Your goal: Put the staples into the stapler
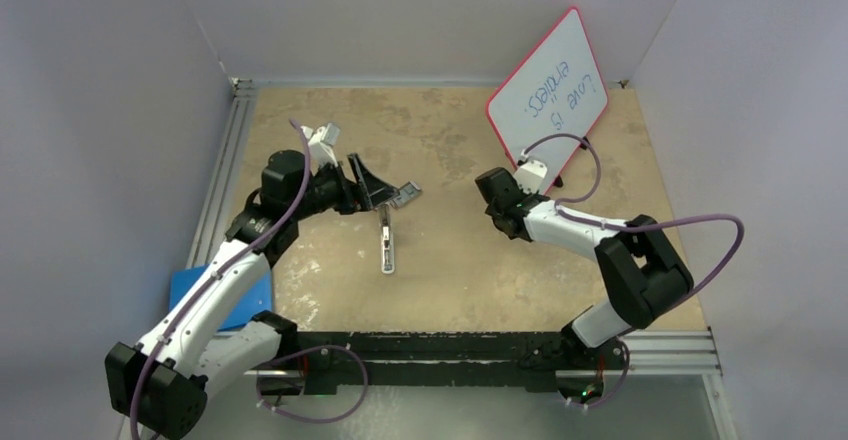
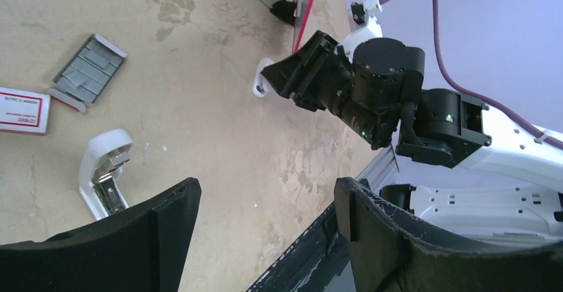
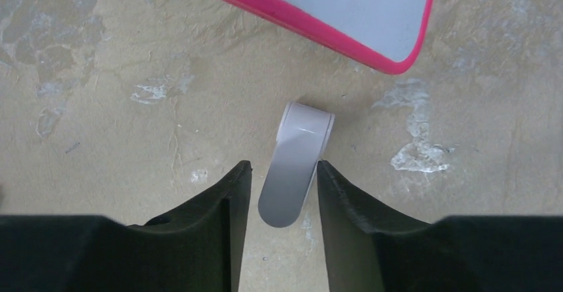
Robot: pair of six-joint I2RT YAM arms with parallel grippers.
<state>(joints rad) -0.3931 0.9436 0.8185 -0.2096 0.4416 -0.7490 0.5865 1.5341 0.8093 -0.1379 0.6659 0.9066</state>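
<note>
- Centrally, the stapler lies flat on the tan table, near the left gripper.
- Left jaws stand wide apart, holding nothing.
- The staples sit in their grey tray just past the stapler's far end, beside a red-and-white sleeve.
- The right gripper straddles a short white piece near the whiteboard; its jaws sit close on either side, and I cannot tell whether they grip it.

White stapler near unsleeved staples
</note>
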